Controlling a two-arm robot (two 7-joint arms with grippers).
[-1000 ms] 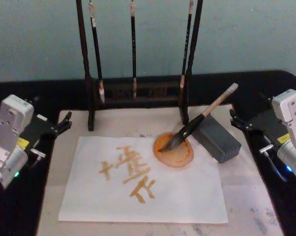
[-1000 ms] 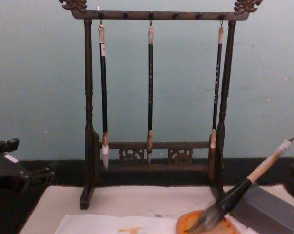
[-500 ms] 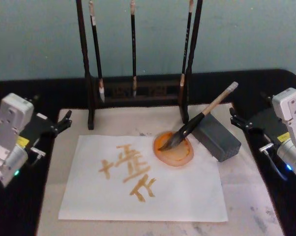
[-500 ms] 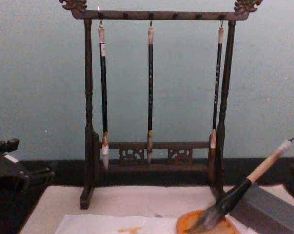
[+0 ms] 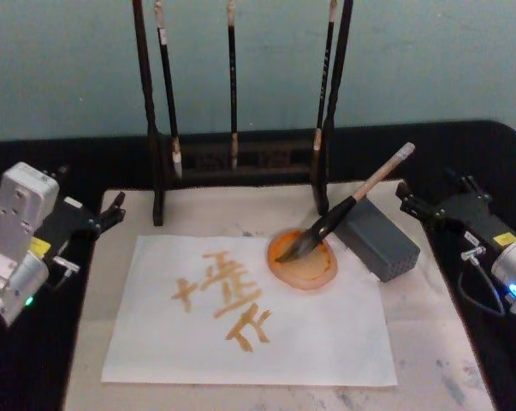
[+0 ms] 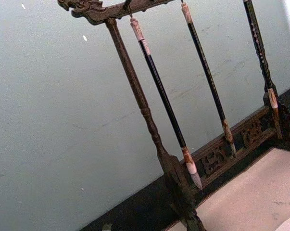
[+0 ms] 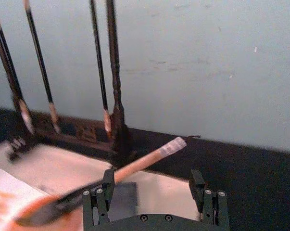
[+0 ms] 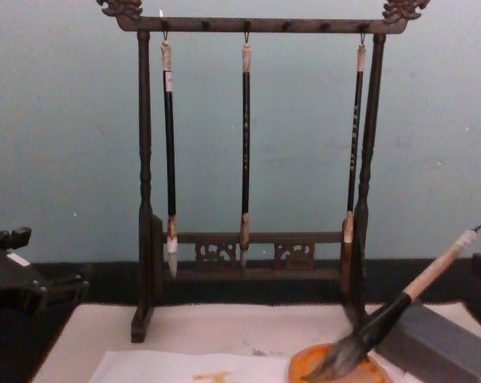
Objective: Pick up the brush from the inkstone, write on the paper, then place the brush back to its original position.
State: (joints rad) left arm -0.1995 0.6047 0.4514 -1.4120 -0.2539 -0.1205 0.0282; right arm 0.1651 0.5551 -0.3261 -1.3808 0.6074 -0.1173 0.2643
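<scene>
Head view: the cream felt mat [image 5: 429,342] spreads wide and matte. On it lies the thin white paper [image 5: 326,334], carrying ochre strokes. The dark carved wooden stand [image 5: 146,111] rises at 12 o'clock with 3 slim brushes hanging. A grey block [image 5: 382,244] sits at 3 o'clock of the round orange inkstone [image 5: 313,270]. The brush [image 5: 352,204] has its bushy bristles in the dish and its tan handle propped on the block, pointing to 1 o'clock. The left gripper [image 5: 114,212] is at 9 o'clock, released and unchanged. In the right wrist view the right gripper [image 7: 152,178] is spread wide and empty; at 3 o'clock, it has rolled since half a second ago.
</scene>
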